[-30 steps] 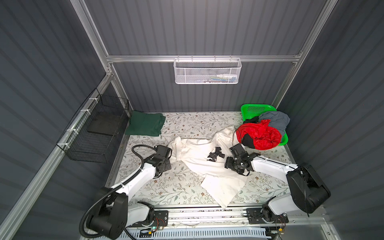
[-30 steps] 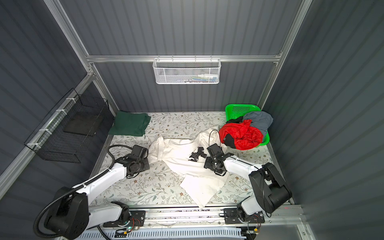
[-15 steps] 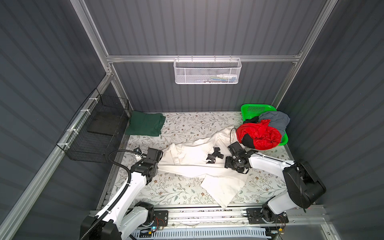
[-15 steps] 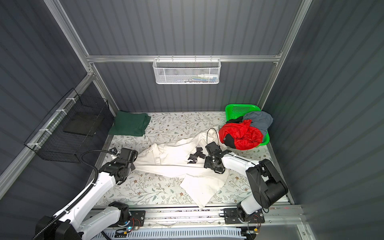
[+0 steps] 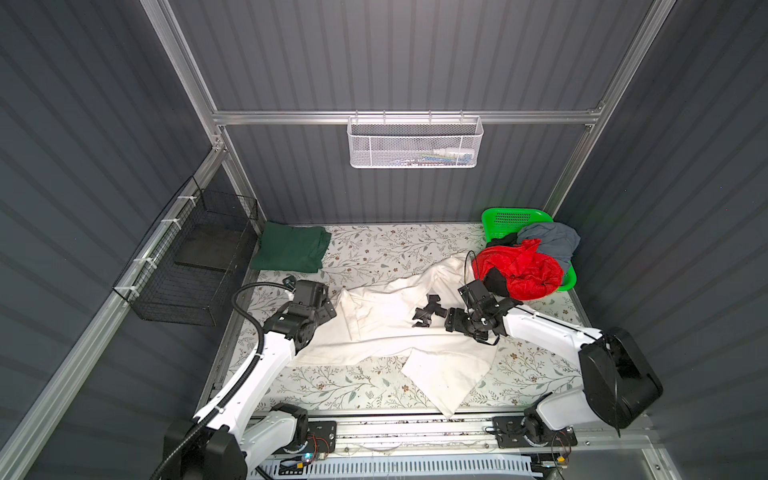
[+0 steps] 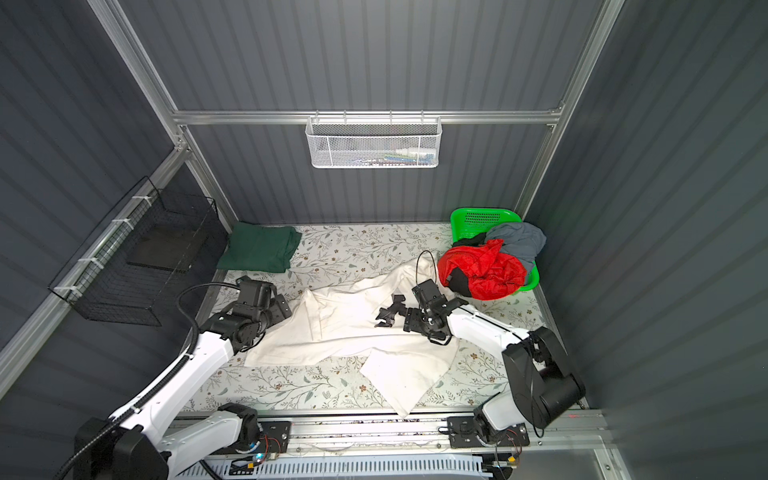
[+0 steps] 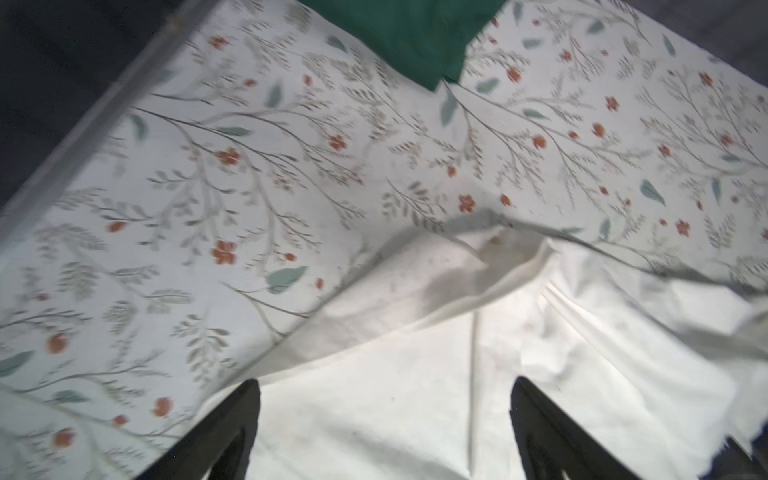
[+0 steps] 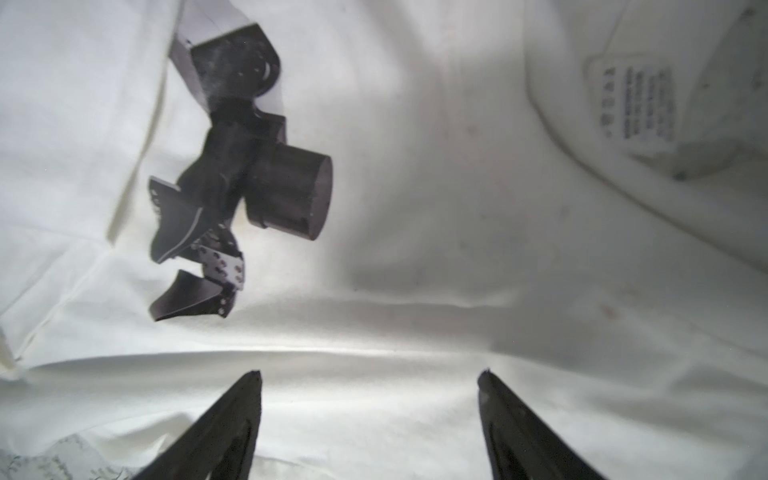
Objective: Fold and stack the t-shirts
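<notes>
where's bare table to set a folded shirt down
Free: the back strip between the dark green shirt and the green basket; the front-left strip between the off-white shirt and the front rail. Crowded: the middle, covered by that shirt.

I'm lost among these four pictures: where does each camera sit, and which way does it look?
Top views: a camera pair high above the arms' bases, looking down at the whole table; the right arm shows whole, the left arm's elbow is cut off by the bottom edge.
Left wrist: on the left arm, looking past the open left gripper at the off-white shirt and dark green shirt.
Right wrist: on the right arm, close over the off-white shirt; only the open right gripper shows.
Shared: every view shows the off-white shirt.
</notes>
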Tool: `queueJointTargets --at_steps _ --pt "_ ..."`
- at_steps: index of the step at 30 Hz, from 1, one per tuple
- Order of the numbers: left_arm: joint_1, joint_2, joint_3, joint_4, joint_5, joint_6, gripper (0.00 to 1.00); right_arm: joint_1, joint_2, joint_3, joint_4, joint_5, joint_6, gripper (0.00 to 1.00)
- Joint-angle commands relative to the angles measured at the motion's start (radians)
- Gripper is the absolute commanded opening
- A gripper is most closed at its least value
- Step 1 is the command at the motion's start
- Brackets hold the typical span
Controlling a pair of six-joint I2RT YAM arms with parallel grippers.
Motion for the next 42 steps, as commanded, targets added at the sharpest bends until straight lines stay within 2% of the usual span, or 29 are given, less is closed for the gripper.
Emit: queueJointTargets --at_steps 1,3,6,8,13,16,22,25,27,32,34,42 --pt "-0.09 0.098 -0.009 0.099 0.153 0.032 0.92 -0.004 -0.068 -0.013 -0.001 -0.019 0.033 0.83" --pt "-0.132 0.148 -0.008 0.137 0.209 0.046 0.87 -0.004 -0.105 -0.027 -0.003 -0.016 0.046 0.83" --pt "-0.145 0.213 -0.024 0.183 0.282 0.03 0.8 -0.005 -0.154 -0.046 -0.006 -0.009 0.062 0.83" --pt "-0.148 0.252 -0.033 0.198 0.297 0.028 0.75 -0.006 -0.175 -0.061 -0.003 -0.001 0.07 0.84" --pt "-0.152 0.348 -0.032 0.196 0.298 0.042 0.75 -0.018 -0.189 -0.087 -0.003 0.012 0.078 0.84" --pt "-0.154 0.394 -0.021 0.18 0.3 0.053 0.67 -0.022 -0.184 -0.1 0.001 0.007 0.079 0.84" --pt "-0.155 0.427 -0.014 0.139 0.251 0.05 0.44 -0.025 -0.16 -0.107 0.0 0.003 0.076 0.84" --pt "-0.155 0.423 -0.003 0.115 0.224 0.049 0.29 -0.027 -0.156 -0.109 0.032 0.0 0.075 0.83" --pt "-0.155 0.415 0.009 0.098 0.204 0.053 0.15 -0.027 -0.151 -0.109 0.034 0.001 0.073 0.83" --pt "-0.155 0.408 0.046 0.057 0.17 0.066 0.1 -0.029 -0.143 -0.108 0.034 -0.002 0.07 0.83" --pt "-0.155 0.404 0.061 0.038 0.156 0.074 0.0 -0.028 -0.144 -0.111 0.036 -0.003 0.072 0.83" --pt "-0.152 0.367 0.158 -0.011 0.074 0.09 0.0 -0.029 -0.144 -0.105 0.028 0.009 0.061 0.83"
